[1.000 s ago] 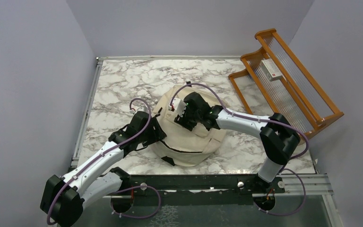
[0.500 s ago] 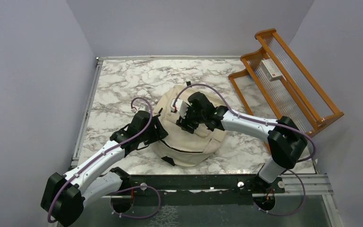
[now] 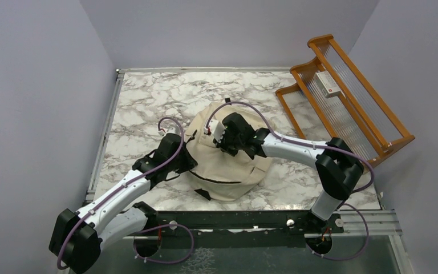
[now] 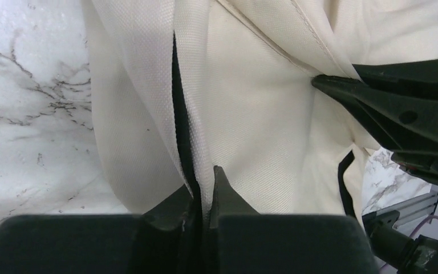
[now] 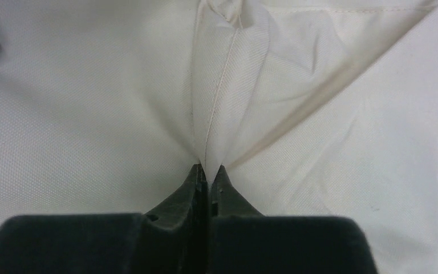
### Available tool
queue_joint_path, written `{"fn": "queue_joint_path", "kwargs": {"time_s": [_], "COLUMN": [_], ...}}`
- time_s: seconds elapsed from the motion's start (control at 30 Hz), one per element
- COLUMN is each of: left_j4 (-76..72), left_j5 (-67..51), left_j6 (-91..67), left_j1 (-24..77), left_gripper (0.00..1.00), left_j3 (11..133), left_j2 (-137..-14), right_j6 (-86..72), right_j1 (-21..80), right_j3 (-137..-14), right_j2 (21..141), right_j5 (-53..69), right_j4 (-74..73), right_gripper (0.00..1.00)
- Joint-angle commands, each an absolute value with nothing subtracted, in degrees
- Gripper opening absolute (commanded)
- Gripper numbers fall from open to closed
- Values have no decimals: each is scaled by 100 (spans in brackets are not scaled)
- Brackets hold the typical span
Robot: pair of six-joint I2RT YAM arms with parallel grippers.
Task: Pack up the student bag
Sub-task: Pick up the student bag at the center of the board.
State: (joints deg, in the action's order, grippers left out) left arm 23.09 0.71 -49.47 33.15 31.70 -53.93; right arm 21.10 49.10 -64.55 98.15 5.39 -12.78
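White, grey-veined marble tabletop [image 3: 148, 97] here, and right in the middle of it lies the cream student bag [image 3: 228, 174], slumped in a soft heap. Over at the far right edge, an orange wooden rack [image 3: 348, 97] sits at an angle.

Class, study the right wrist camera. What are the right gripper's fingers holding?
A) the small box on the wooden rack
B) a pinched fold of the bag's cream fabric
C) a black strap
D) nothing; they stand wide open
B: in the right wrist view the right gripper is shut on a raised fold of the student bag, and the cream cloth creases away from its tips.
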Motion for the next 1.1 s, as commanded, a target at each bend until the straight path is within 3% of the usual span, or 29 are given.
{"fn": "queue_joint_path", "kwargs": {"time_s": [0.0, 0.33, 0.63, 1.07], "left_j4": [2135, 2151, 2433, 2273], "left_j5": [-64, -466, -375, -1845], "left_j6": [-4796, -4393, -3460, -2325], "left_j1": [3348, 3342, 3221, 1711], "left_gripper": [0, 0, 0, 0], "left_j3": [3665, 5741, 8134, 8933], "left_j2": [-5285, -6005, -7454, -8962], "right_j6": [1639, 767, 396, 181], "right_j1": [4858, 4133, 3580, 2891], "right_j3": [-6332, -7181, -8484, -9247], "right_j2": [9312, 8427, 8647, 9464], "right_j5": [-176, 223, 402, 134], "right_j4": [-800, -1040, -1535, -952], "right_gripper": [1, 0, 1, 0]}}
